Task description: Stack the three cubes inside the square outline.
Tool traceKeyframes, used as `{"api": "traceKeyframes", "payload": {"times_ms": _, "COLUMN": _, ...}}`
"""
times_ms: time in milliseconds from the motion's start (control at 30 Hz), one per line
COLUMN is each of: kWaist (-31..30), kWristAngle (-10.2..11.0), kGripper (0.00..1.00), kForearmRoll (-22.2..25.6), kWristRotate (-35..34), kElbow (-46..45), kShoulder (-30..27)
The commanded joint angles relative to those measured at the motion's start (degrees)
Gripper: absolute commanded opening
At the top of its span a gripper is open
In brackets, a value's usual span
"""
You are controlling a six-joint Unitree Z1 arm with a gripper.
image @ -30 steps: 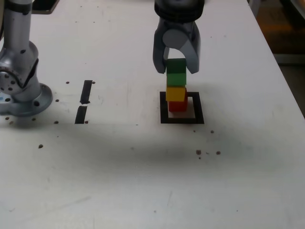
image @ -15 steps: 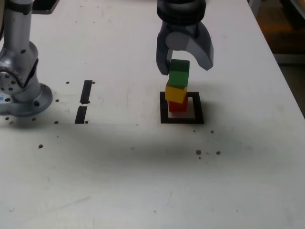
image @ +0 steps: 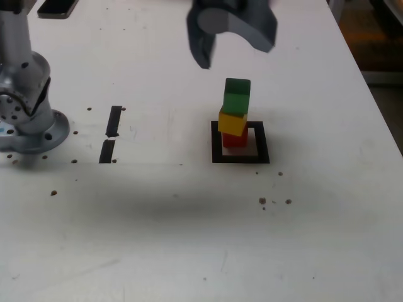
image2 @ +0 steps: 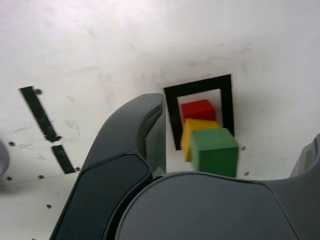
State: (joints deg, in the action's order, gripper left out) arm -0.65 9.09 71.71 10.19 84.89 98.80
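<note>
The three cubes stand as one tower in the exterior view: the red cube [image: 235, 139] at the bottom, the yellow cube [image: 232, 122] on it and turned slightly askew, the green cube [image: 237, 95] on top. The tower rests inside the square outline [image: 240, 157] of black tape, toward its back left. My gripper [image: 234, 53] hangs open above the tower, touching nothing. From the wrist view I look down on the green cube [image2: 215, 151], yellow cube [image2: 200, 125], red cube [image2: 198, 109] and square outline [image2: 200, 86], with one dark finger [image2: 135, 140] beside them.
The arm's metal base [image: 28, 119] stands at the exterior view's left. Two short black tape strips [image: 114, 121] [image: 107, 151] lie between it and the outline. Small dark specks dot the white table, whose edge [image: 378, 107] runs down the exterior view's right.
The gripper opened, let go of the green cube and rose up. The green cube stays on the tower, which shifted a little askew.
</note>
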Motion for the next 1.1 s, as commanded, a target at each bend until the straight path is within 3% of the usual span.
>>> {"api": "traceKeyframes", "payload": {"times_ms": 0, "kWaist": 0.53, "kWristAngle": 0.22, "kGripper": 1.0, "kForearmRoll": 0.42, "kWristRotate": -1.11, "kElbow": -2.13, "kShoulder": -2.06}}
{"api": "traceKeyframes", "payload": {"times_ms": 200, "kWaist": 1.75, "kWristAngle": -0.47, "kGripper": 0.99, "kForearmRoll": 1.22, "kWristRotate": -5.24, "kElbow": -11.6, "kShoulder": -7.04}}
{"api": "traceKeyframes", "payload": {"times_ms": 400, "kWaist": 2.05, "kWristAngle": -2.98, "kGripper": 0.99, "kForearmRoll": 0.64, "kWristRotate": -7.62, "kElbow": -19.58, "kShoulder": -9.83}}
{"api": "traceKeyframes", "payload": {"times_ms": 700, "kWaist": 2.06, "kWristAngle": -7.52, "kGripper": 0.98, "kForearmRoll": -8.97, "kWristRotate": -6.91, "kElbow": -30.11, "kShoulder": -10.64}}
{"api": "traceKeyframes", "payload": {"times_ms": 1067, "kWaist": 2.06, "kWristAngle": -6.54, "kGripper": 0.99, "kForearmRoll": -13.31, "kWristRotate": -5.92, "kElbow": -33.55, "kShoulder": -9.51}}
